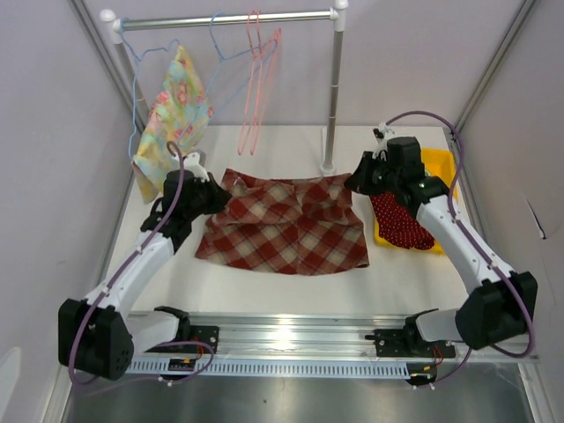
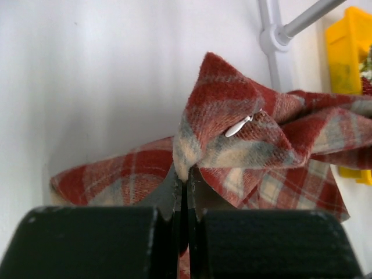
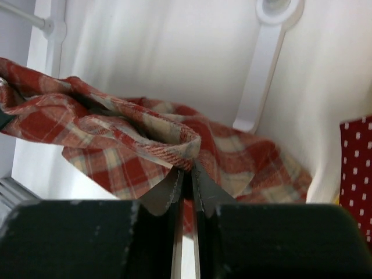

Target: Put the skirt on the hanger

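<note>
1. Top external view: the plaid skirt (image 1: 282, 231) lies on the white table (image 1: 264, 289).
2. The left gripper (image 1: 222, 192) pinches its far left corner.
3. The right gripper (image 1: 356, 183) pinches its far right corner.

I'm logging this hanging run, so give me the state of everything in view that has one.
plaid skirt: on the table, off any hanger, upper corners pinched up.
left gripper: shut on one skirt corner.
right gripper: shut on the other corner.
pink hanger: on the rail, empty.
floral garment: hung on a blue hanger.
dotted red cloth: lying in the yellow bin.
</note>
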Motion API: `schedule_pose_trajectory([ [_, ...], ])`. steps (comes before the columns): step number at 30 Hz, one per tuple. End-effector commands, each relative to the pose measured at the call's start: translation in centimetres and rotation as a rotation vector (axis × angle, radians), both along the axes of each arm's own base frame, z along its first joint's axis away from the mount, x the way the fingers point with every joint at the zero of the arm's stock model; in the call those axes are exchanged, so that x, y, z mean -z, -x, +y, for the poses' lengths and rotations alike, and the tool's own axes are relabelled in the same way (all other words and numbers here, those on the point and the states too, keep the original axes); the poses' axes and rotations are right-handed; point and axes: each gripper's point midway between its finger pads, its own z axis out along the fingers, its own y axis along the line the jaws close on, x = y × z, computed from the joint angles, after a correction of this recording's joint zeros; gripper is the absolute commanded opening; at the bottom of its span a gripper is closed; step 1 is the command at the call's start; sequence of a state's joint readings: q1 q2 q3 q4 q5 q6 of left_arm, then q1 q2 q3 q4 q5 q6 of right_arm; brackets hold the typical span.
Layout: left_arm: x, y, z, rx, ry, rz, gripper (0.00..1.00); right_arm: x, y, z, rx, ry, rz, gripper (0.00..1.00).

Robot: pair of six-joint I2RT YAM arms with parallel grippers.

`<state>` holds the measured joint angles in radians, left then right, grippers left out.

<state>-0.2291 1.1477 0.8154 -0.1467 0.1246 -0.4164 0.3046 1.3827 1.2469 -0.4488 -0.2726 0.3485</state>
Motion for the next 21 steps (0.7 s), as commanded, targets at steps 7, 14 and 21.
schedule_pose_trajectory([
  [7, 2.3, 4.4, 1.1, -0.068, 0.099, -0.005, 0.02, 2.9, 7.6, -0.1, 0.057, -0.045, -0.01, 0.22],
  [14, 5.6, 7.7, 0.7, -0.053, 0.139, 0.117, 0.55, 9.0, 12.2, -0.1, 0.088, -0.022, 0.098, 0.55],
  [21, -1.4, 9.4, 1.2, -0.013, 0.128, -0.03, 0.66, 7.4, 12.4, -1.1, 0.135, -0.013, 0.098, 0.67],
])
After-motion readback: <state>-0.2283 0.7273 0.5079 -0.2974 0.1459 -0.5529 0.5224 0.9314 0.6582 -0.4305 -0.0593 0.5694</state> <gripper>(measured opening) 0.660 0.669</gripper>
